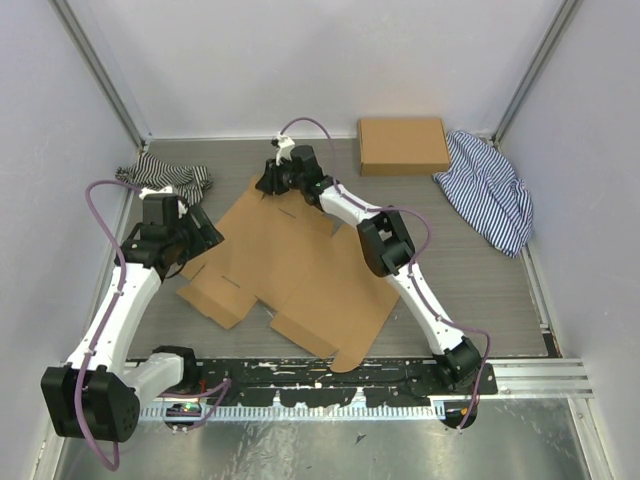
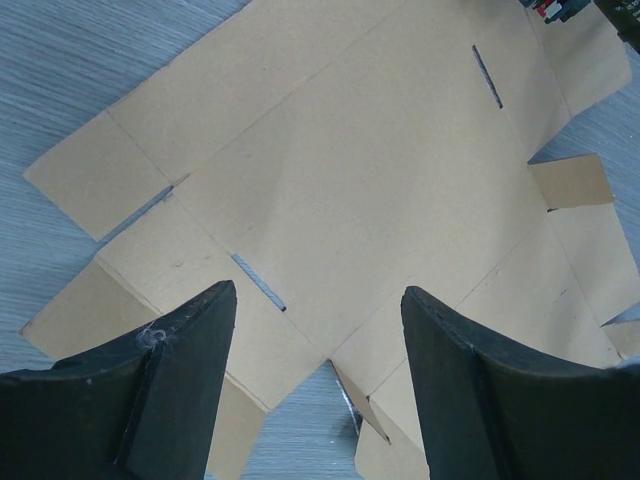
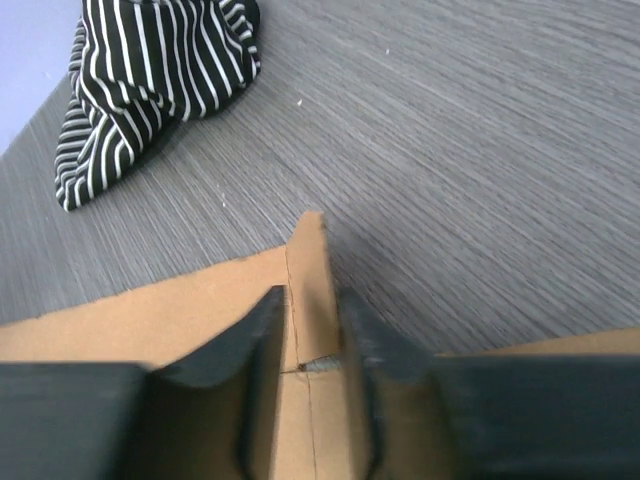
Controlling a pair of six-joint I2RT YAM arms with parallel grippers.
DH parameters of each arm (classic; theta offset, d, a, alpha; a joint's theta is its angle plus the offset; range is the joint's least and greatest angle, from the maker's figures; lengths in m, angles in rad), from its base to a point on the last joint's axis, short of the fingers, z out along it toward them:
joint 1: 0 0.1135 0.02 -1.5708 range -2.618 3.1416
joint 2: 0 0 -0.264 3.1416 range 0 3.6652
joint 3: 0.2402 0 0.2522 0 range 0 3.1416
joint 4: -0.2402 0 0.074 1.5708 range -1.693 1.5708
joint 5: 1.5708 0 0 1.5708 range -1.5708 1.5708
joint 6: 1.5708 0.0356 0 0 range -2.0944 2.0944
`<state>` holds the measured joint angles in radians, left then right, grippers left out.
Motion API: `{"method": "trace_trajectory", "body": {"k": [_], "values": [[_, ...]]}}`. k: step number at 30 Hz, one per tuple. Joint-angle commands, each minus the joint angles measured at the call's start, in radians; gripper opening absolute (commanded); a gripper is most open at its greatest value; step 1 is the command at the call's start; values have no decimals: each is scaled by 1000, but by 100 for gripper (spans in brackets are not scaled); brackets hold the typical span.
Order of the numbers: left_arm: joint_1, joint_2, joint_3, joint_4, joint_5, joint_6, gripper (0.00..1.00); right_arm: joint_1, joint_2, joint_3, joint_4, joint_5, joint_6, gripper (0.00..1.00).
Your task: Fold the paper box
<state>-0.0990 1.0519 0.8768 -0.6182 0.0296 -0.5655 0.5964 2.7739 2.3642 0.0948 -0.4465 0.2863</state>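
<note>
Closely, a raised flap at the far corner of the box [image 3: 150,320] is between the fingers of the right gripper [image 3: 308,300], which are closing on it but not yet pinching it. That gripper [image 1: 268,180] is seen from above at the sheet's far corner, its arm stretched across the table [image 1: 480,290]. The left gripper [image 2: 318,300] is held with its fingers wide apart and nothing between them, poised over the near-left edge of the box [image 2: 350,180]; it does not touch the cardboard. The box [image 1: 290,265] is spread as a flat die-cut sheet in the middle of the table, slits and creases showing. A black-and-white striped cloth [image 1: 165,178] is bunched at the far left, just beyond the sheet. A smaller box [image 1: 403,145] is set at the far side, with a blue striped cloth [image 1: 490,190] beside it on the right.
</note>
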Motion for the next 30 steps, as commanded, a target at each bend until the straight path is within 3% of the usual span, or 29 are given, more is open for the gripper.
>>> {"method": "trace_trajectory", "body": {"k": [1, 3, 5, 15, 24, 30], "values": [[4, 3, -2, 33, 10, 9, 73, 6, -19, 3, 120, 24, -5, 20], [4, 6, 4, 34, 9, 13, 73, 6, -56, -38, 135, 42, -20, 7], [4, 9, 19, 35, 13, 24, 74, 6, -132, -139, 176, 58, -36, 1], [4, 74, 199, 17, 70, 74, 75, -1, -623, -669, 274, 61, -130, 1], [4, 111, 273, 137, 255, 171, 76, -10, -948, -881, 198, 66, -197, 1], [4, 121, 296, 186, 391, 208, 76, -18, -1066, -961, 176, 71, -222, 1]]}}
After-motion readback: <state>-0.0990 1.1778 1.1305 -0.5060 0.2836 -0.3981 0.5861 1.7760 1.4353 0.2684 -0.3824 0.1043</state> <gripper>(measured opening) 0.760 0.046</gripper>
